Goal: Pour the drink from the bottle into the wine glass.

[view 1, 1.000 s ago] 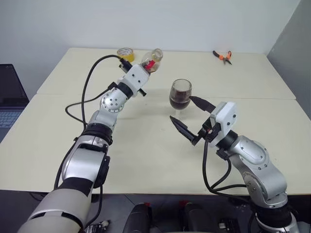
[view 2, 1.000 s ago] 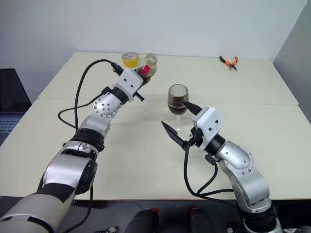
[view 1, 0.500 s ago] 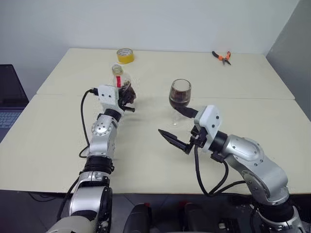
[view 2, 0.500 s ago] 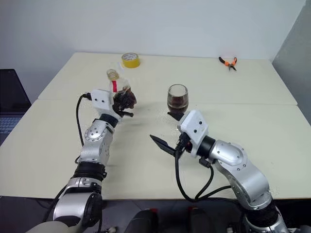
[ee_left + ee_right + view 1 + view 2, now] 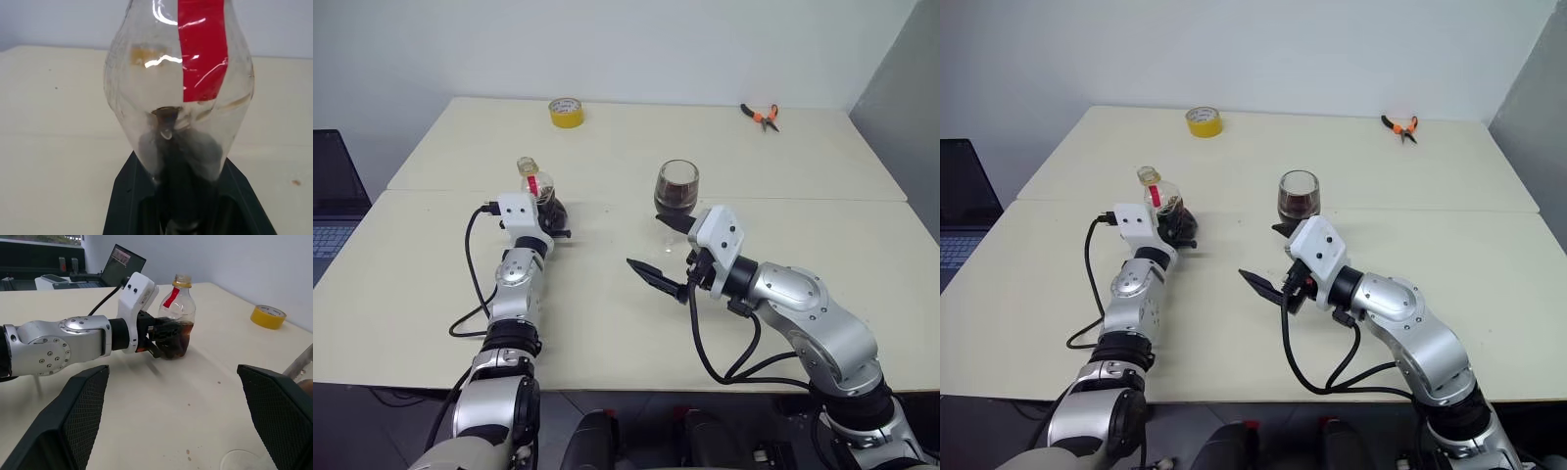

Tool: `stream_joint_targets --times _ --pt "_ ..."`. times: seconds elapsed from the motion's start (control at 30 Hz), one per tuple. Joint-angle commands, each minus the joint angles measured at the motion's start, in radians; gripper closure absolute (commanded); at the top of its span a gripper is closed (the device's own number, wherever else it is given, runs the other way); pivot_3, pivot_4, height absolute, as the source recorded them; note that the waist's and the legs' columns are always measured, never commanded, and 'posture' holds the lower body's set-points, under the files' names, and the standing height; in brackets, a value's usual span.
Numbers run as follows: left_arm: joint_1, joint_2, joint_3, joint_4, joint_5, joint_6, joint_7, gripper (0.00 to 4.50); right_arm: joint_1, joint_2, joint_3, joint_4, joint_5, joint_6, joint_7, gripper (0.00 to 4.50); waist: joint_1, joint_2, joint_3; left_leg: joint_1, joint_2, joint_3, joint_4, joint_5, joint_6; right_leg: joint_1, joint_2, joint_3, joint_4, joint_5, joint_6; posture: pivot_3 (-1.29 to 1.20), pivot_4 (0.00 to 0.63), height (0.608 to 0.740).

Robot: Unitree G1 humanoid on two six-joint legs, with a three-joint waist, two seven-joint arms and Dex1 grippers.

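Note:
The bottle (image 5: 535, 188) stands upright at the table's left, low over the tabletop, with its neck uncapped. My left gripper (image 5: 551, 210) is shut on its lower body. A little dark drink (image 5: 174, 345) sits in the bottle's bottom, and its red label (image 5: 203, 54) faces the left wrist camera. The wine glass (image 5: 676, 187) stands at the table's middle, its bowl about half full of dark drink. My right gripper (image 5: 663, 251) hangs open just in front of the glass's foot. One of its fingers lies close by the stem, and nothing is between the two.
A yellow tape roll (image 5: 566, 112) lies at the back of the table and orange pliers (image 5: 761, 114) at the back right. A laptop (image 5: 328, 196) sits off the table's left edge. A seam (image 5: 803, 201) runs across between two tabletops.
My left arm has swung the bottle from a high tilt near the tape roll down and to the left, turning it upright. The right gripper has edged slightly left, still open.

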Motion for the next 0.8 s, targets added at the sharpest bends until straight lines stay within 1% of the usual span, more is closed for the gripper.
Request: stream_joint_targets --times 0.03,0.2,0.37,0.4,0.6,0.73,0.8 --pt "-0.025 0.008 0.009 0.029 0.013 -0.044 0.011 3.62 -0.016 0.004 -0.006 -0.025 -0.001 -0.006 0.001 0.00 0.000 0.000 0.000 0.000 0.000 0.000 0.000 0.000 0.000 0.000 0.000 0.000 0.000 0.000 0.000 0.00 0.150 0.740" --pt "-0.021 0.005 0.008 0.050 0.024 -0.069 0.022 1.93 -0.011 0.001 -0.008 -0.026 -0.005 -0.007 0.000 0.00 -0.001 0.000 0.000 0.000 0.000 0.000 0.000 0.000 0.000 0.000 0.000 0.000 0.000 0.000 0.000 0.00 0.150 0.740" --pt "0.003 -0.003 -0.001 0.020 0.025 -0.077 0.020 0.21 -0.006 0.000 -0.012 -0.026 -0.009 -0.010 0.001 0.00 0.000 0.000 0.000 0.000 0.000 0.000 0.000 0.000 0.000 0.000 0.000 0.000 0.000 0.000 0.000 0.00 0.150 0.740" --pt "0.011 -0.004 -0.003 0.007 0.026 -0.077 0.016 0.04 -0.004 -0.001 -0.014 -0.026 -0.010 -0.012 0.002 0.00 0.000 0.000 0.000 0.000 0.000 0.000 0.000 0.000 0.000 0.000 0.000 0.000 0.000 0.000 0.000 0.00 0.150 0.740" --pt "0.075 -0.002 -0.016 -0.108 0.032 -0.045 0.008 0.04 0.020 -0.014 -0.032 -0.039 -0.013 -0.019 0.000 0.00 0.000 0.000 0.000 0.000 0.000 0.000 0.000 0.000 0.000 0.000 0.000 0.000 0.000 0.000 0.000 0.00 0.150 0.740" --pt "0.242 0.015 -0.021 -0.401 0.001 0.073 -0.037 0.04 0.132 -0.041 -0.106 -0.078 -0.021 -0.058 -0.018 0.00 -0.001 0.000 0.000 0.000 0.000 0.000 -0.001 0.000 0.000 0.000 0.000 0.001 -0.001 0.000 0.000 0.00 0.150 0.740" --pt "0.315 0.012 -0.028 -0.534 -0.011 0.158 -0.041 0.04 0.214 -0.053 -0.111 -0.068 -0.050 -0.096 -0.029 0.00 0.001 0.000 0.000 0.000 0.001 0.000 -0.001 0.000 0.000 0.001 0.000 0.001 -0.001 0.000 0.000 0.00 0.150 0.740"
